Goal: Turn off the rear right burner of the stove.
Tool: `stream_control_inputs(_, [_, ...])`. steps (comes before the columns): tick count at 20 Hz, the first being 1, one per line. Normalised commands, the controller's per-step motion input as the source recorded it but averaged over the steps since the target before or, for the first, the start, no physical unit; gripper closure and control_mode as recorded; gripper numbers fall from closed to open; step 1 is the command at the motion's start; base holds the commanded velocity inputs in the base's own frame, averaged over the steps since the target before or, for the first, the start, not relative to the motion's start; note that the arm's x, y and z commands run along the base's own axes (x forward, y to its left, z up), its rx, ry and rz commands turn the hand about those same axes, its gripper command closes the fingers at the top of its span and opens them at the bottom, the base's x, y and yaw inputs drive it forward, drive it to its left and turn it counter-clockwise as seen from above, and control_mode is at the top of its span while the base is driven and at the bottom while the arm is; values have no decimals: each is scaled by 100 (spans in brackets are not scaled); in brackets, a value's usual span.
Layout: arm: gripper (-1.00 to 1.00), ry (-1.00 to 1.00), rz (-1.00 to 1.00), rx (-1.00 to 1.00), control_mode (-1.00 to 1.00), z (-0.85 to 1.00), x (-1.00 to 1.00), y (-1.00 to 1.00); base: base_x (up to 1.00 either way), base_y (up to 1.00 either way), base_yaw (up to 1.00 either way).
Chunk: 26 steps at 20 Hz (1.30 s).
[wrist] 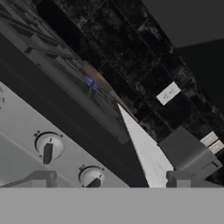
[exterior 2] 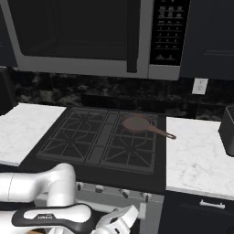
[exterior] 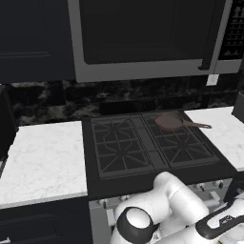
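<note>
The stove (exterior: 157, 178) sits between two white worktops, its black top flush with them on both sides; the left worktop (exterior: 43, 157) is bare and wide, the right worktop (exterior 2: 196, 155) carries a dark box (exterior 2: 227, 130) at its far right edge. The rear right burner (exterior 2: 137, 119) lies at the back right quarter of the cooktop, against the dark backsplash; a brown pan (exterior 2: 136, 123) sits on it, its handle (exterior 2: 160, 132) reaching out to the right toward the worktop edge; in the hand view a small blue flame (wrist: 90, 82) shows under the pan. The other three grates are open. A microwave (exterior 2: 91, 34) hangs over the stove, leaving a clear band of backsplash between its lower edge and the grates; a wall outlet (exterior 2: 200, 85) sits right of it.

The arm is folded low in front of the stove, below the cooktop's front edge; the hand (exterior 2: 119, 222) is down by the silver front panel, near its right end. The hand view looks along that panel, where two round knobs (wrist: 49, 145) (wrist: 91, 177) stand close ahead; whether the fingers are parted or closed cannot be told, and nothing shows between them.
</note>
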Motion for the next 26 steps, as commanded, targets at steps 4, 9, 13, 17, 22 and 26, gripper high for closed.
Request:
stream_control_inputs(4, [-100,-2,22,0,-100,-11,18,19,0,0,0])
stream_control_inputs(9, [-100,-3,18,0,-100,-25,5,32,0,0,0])
stream_control_inputs(13, [-100,-4,13,0,-100,-11,3,30,0,0,0])
stream_control_inputs(17, [-100,-4,7,0,-100,-6,24,15,0,0,0])
stream_control_inputs(22, [-100,0,1,0,-100,-1,39,1,0,0,0])
stream_control_inputs(26, [-100,0,0,0,-100,-8,30,0,0,0,0])
